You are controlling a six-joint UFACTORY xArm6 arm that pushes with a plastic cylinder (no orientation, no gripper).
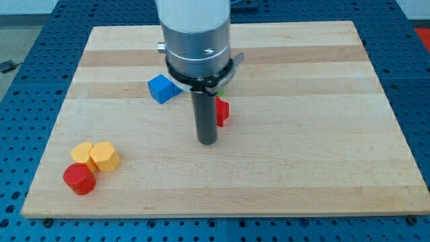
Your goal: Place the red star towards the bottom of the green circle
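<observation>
My tip [207,141] rests on the wooden board [322,168] near mid-view, just below and to the view's left of the red star [222,111], touching or very nearly so; the rod covers the star's left part, so contact cannot be confirmed. No gripper here: the arm ends in a bare rod that grips nothing and can only push. The green circle [218,88] shows only as a thin green sliver under the arm's collar, directly above the star (its outline is hidden). Judged from that sliver, the star already sits toward the circle's bottom side, so the task looks close to done or done. Whether the two touch cannot be told. Elsewhere: a blue cube [161,89] left of the rod, and at lower left a yellow heart and a yellow hexagonal block [95,155] beside a red cylinder [79,179], well apart from the action.
</observation>
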